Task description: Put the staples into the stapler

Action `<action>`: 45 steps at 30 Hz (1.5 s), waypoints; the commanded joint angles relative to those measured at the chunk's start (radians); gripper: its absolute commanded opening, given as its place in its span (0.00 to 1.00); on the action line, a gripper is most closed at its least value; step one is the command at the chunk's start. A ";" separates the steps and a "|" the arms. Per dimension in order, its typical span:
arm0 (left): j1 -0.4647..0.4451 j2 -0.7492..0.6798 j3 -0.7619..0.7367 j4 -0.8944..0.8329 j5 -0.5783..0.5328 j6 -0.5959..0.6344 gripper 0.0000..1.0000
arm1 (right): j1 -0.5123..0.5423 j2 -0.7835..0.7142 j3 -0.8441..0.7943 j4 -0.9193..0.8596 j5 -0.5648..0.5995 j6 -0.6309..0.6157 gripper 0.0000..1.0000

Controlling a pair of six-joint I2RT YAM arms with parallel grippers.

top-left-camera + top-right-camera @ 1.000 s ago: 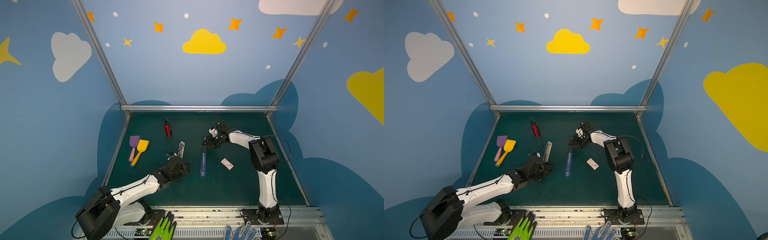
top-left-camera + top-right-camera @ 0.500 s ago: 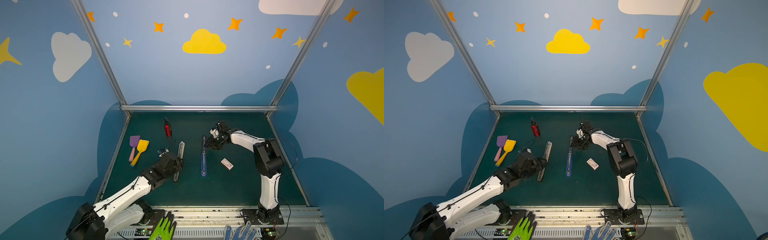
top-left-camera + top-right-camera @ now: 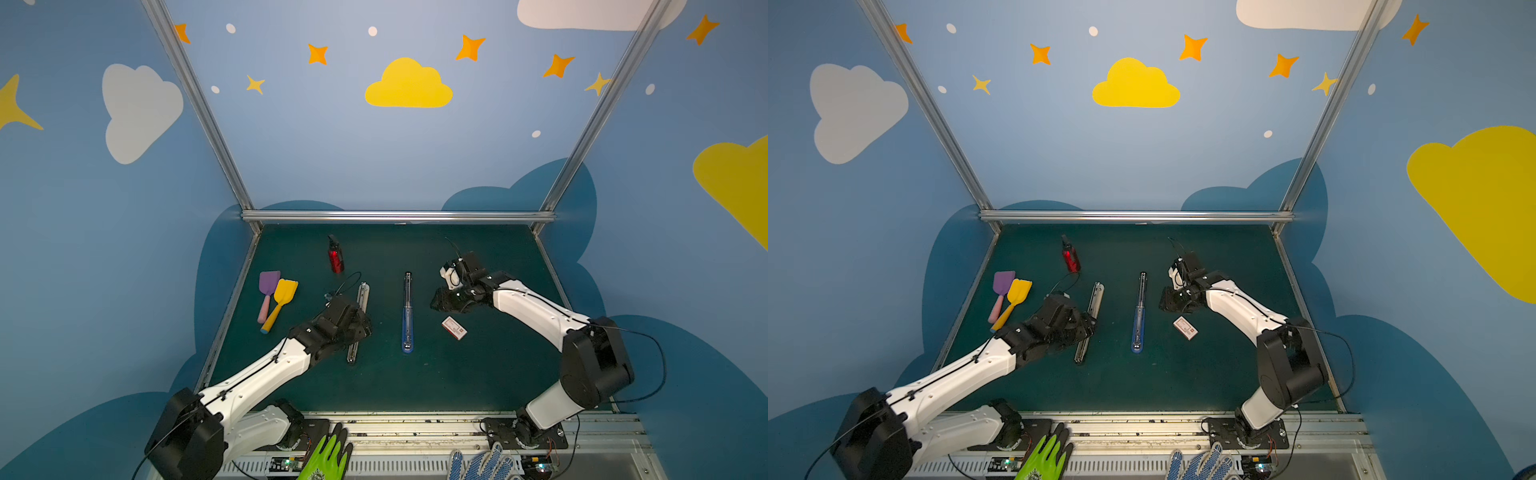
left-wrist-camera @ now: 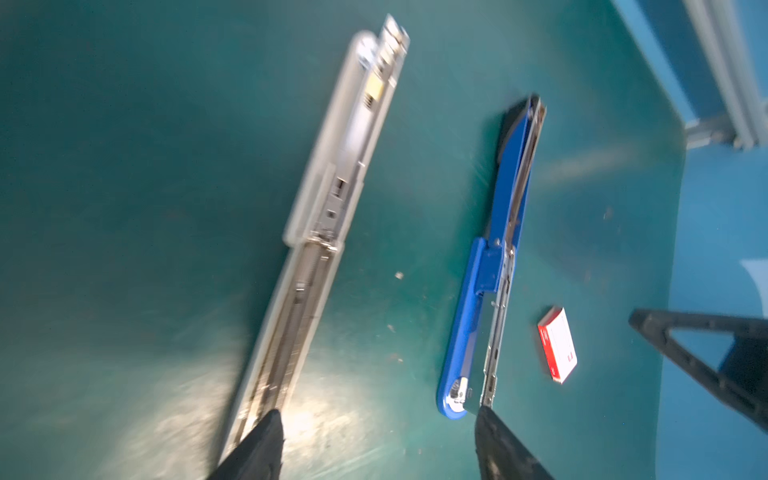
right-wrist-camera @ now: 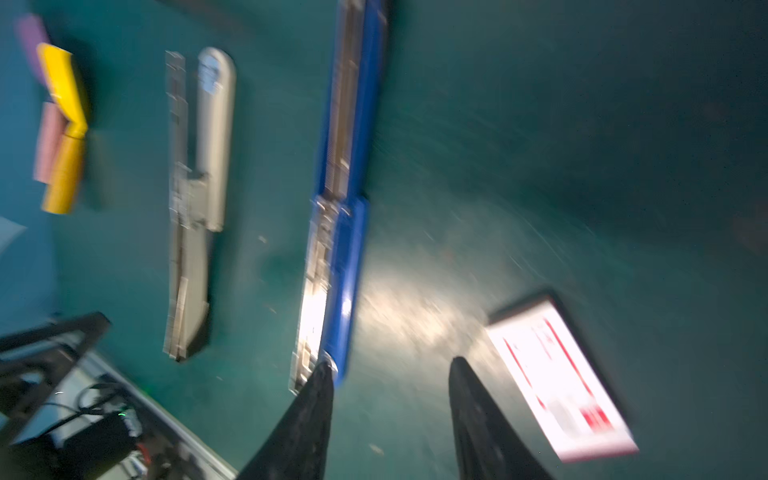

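Green mat (image 3: 478, 374), both arms low over it.

Left gripper (image 4: 376, 415): fingers spread wide, nothing between them. In both top views it hangs over the near half of the grey stapler (image 3: 362, 295), which lies opened flat, left of centre, running near to far. Contact with it: cannot tell.

Blue stapler (image 3: 407, 316): also opened flat, centre of the mat, parallel to the grey one and apart from it, with its metal channel facing up.

Staple box (image 3: 454, 327): small, white with red print, flat on the mat just right of the blue stapler's near half, touching nothing. Wrist views are blurred, so its contents do not show.

Right gripper (image 5: 390, 365): fingers apart and empty, above the mat right of the blue stapler, just beyond the box on its far side.

Also present:
- Red bottle (image 3: 335, 257), far left of centre.
- Purple spatula (image 3: 269, 282) and yellow spatula (image 3: 285, 291), left edge, overlapping.
- Green glove (image 3: 328, 457) and blue-dotted glove (image 3: 478, 463), on the near rail.
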 commanded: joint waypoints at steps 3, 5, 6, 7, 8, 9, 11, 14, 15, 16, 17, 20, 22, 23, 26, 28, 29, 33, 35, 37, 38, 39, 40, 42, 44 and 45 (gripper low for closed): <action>-0.061 0.134 0.097 0.022 0.066 0.073 0.72 | -0.061 -0.118 -0.128 -0.062 0.060 -0.001 0.50; -0.082 0.178 0.127 0.036 0.078 0.081 0.73 | -0.089 -0.130 -0.154 -0.054 0.048 -0.001 0.51; -0.090 0.195 0.140 0.039 0.080 0.082 0.73 | -0.102 -0.128 -0.160 -0.051 0.040 0.000 0.51; -0.098 0.212 0.153 0.041 0.082 0.085 0.73 | -0.116 -0.122 -0.162 -0.045 0.033 -0.001 0.52; -0.105 0.228 0.164 0.045 0.088 0.089 0.73 | -0.125 -0.111 -0.161 -0.034 0.026 -0.003 0.52; -0.112 0.242 0.175 0.047 0.095 0.092 0.73 | -0.133 -0.097 -0.158 -0.024 0.020 -0.002 0.53; -0.118 0.262 0.195 0.044 0.100 0.098 0.73 | -0.143 -0.063 -0.139 -0.013 0.010 -0.004 0.53; -0.126 0.277 0.208 0.045 0.120 0.105 0.73 | -0.153 -0.005 -0.102 0.003 0.000 -0.009 0.55; -0.128 0.281 0.210 0.046 0.124 0.103 0.73 | -0.155 0.012 -0.089 0.006 -0.006 -0.009 0.55; -0.129 0.281 0.210 0.045 0.128 0.103 0.73 | -0.157 0.030 -0.079 0.014 -0.008 -0.009 0.56; -0.130 0.281 0.209 0.045 0.128 0.102 0.73 | -0.159 0.047 -0.073 0.024 -0.010 -0.010 0.55; -0.134 0.274 0.201 0.048 0.124 0.096 0.73 | -0.165 0.107 -0.040 0.040 -0.034 -0.014 0.55; -0.135 0.270 0.198 0.049 0.121 0.096 0.73 | -0.164 0.141 -0.027 0.063 -0.049 -0.016 0.55; -0.133 0.269 0.198 0.049 0.121 0.095 0.73 | -0.165 0.157 -0.020 0.069 -0.049 -0.017 0.55; -0.134 0.272 0.198 0.047 0.122 0.095 0.73 | -0.165 0.220 0.019 0.073 -0.057 -0.021 0.55; -0.133 0.272 0.199 0.048 0.122 0.092 0.73 | -0.165 0.250 0.033 0.086 -0.079 -0.020 0.55; -0.132 0.273 0.198 0.049 0.122 0.091 0.73 | -0.163 0.264 0.041 0.086 -0.091 -0.018 0.54; -0.133 0.275 0.201 0.049 0.121 0.092 0.73 | -0.146 0.291 0.055 0.094 -0.123 -0.016 0.54; -0.131 0.277 0.204 0.047 0.119 0.093 0.73 | -0.134 0.296 0.055 0.095 -0.135 -0.021 0.54; -0.130 0.285 0.207 0.046 0.121 0.096 0.73 | -0.124 0.297 0.048 0.097 -0.146 -0.024 0.54; -0.129 0.288 0.208 0.046 0.122 0.097 0.73 | -0.121 0.295 0.044 0.097 -0.153 -0.026 0.54; -0.128 0.292 0.211 0.047 0.125 0.098 0.73 | -0.116 0.293 0.038 0.097 -0.163 -0.026 0.53; -0.127 0.296 0.213 0.046 0.127 0.098 0.73 | -0.113 0.288 0.029 0.100 -0.176 -0.026 0.52; -0.124 0.302 0.220 0.045 0.131 0.102 0.73 | -0.104 0.275 0.010 0.104 -0.185 -0.023 0.52; -0.124 0.308 0.229 0.044 0.137 0.104 0.73 | -0.097 0.257 -0.008 0.109 -0.194 -0.020 0.51; -0.124 0.314 0.235 0.046 0.140 0.104 0.73 | -0.094 0.248 -0.015 0.109 -0.194 -0.019 0.51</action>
